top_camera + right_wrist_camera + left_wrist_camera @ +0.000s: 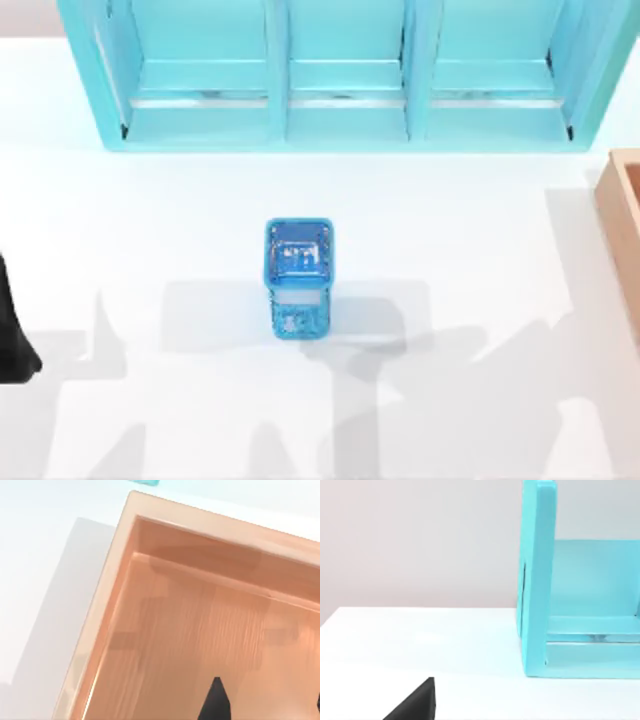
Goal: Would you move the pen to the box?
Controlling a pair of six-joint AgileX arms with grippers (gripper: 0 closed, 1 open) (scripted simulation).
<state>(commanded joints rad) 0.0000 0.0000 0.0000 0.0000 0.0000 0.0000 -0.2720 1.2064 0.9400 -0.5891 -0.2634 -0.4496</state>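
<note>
My right tool (266,707) hangs spread, gripping nothing, above the large light-brown wooden box (115,580) at the tabletop's (480,250) right, left arm (12,340) parked left; I cannot place the pen, so retreating risks leaving it undelivered.

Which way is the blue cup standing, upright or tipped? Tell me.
Upright: the top view looks down into the open square mouth of the blue cup.

wood-grain box (200,630), translucent glossy cup (298,275)
</note>
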